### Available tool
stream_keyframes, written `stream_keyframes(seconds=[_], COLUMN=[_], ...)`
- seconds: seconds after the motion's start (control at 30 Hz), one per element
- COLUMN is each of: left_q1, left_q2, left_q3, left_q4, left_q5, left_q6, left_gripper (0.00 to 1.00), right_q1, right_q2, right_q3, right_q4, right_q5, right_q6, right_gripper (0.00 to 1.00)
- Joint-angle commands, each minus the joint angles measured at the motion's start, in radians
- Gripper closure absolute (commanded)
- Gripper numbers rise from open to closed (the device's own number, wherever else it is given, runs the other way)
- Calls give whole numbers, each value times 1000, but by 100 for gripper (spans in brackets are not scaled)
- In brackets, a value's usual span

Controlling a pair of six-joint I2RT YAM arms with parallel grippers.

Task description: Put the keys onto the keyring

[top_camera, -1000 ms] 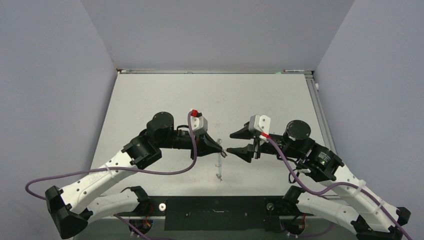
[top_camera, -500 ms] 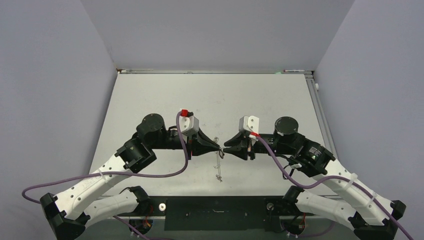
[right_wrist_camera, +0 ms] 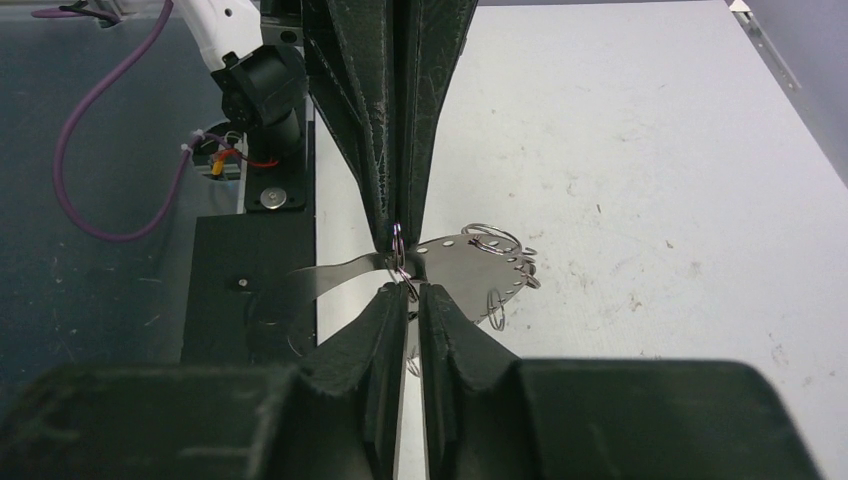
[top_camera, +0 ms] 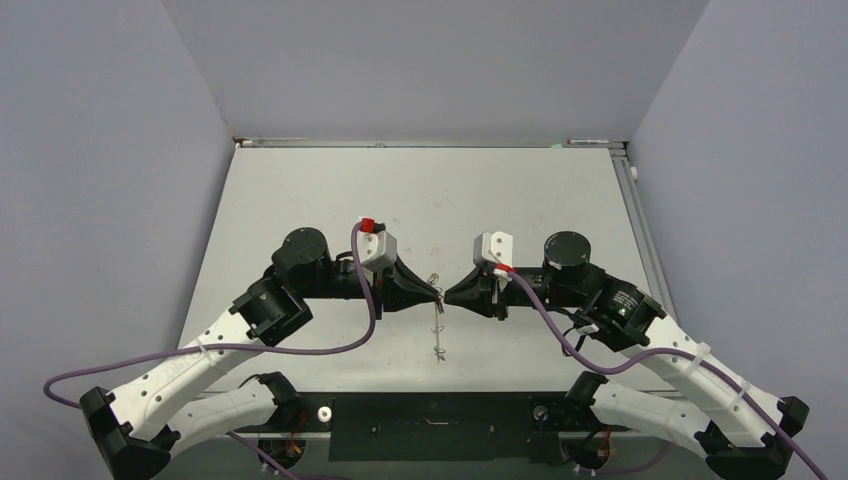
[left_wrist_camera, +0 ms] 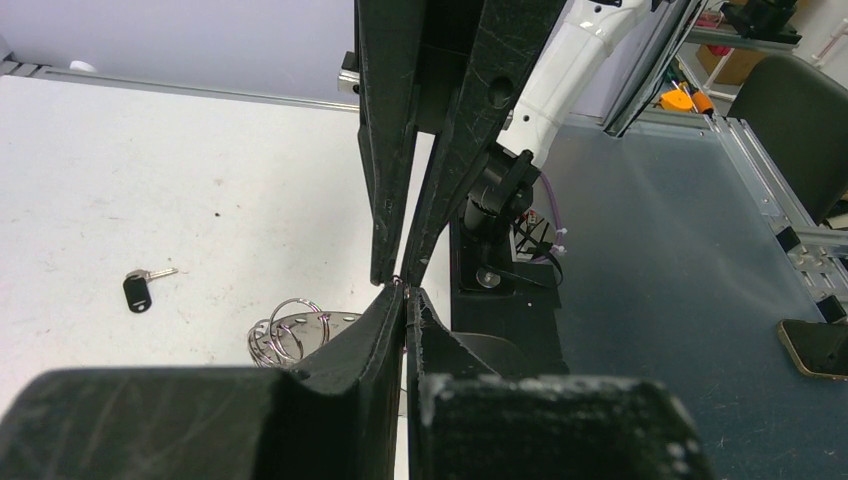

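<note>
White table (top_camera: 300,200) takes up most of the overhead view, and above its near middle the two arms meet tip to tip. The left gripper (top_camera: 432,294) is clenched, and so is the right gripper (top_camera: 452,294). Each has its fingers pressed nearly flat together on the keyring (top_camera: 437,330), which hangs between them and shows edge-on from above.

The right wrist view shows it better, as a thin grey metal ring with small wire loops along its rim. One loop (right_wrist_camera: 398,262) sits just where the two sets of tips meet.

A single key (left_wrist_camera: 139,290), black head and short silver blade, lies on the table well apart from the grippers. I cannot find the other key.

The keyring looks light, stiff and slick, and likely to swing or twist if pinched at one spot, so holding the flat rim beside a loop seems best. The key is tiny and light, and its plastic head offers the safer hold.
</note>
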Motion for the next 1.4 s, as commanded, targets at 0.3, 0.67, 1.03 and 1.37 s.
stream_keyframes(seconds=[0.3, 0.67, 1.03, 1.37], left_q1=[10, 24, 56, 75], left_q2=[-20, -32, -52, -53], left_q3=[-15, -37, -66, -80], left_q4=[163, 227, 306, 343], left_q5=[7, -62, -84, -70], left_q6=[-64, -116, -172, -200], left_gripper=[100, 100, 100, 100], right_q1=[4, 4, 4, 3], right_q2=[-8, -38, -35, -21], right_q3=[14, -40, -78, -77], right_q4=[63, 126, 151, 154], right_q5=[-14, 8, 22, 40], right_q6=[-3, 47, 75, 102], right_gripper=[95, 95, 95, 85])
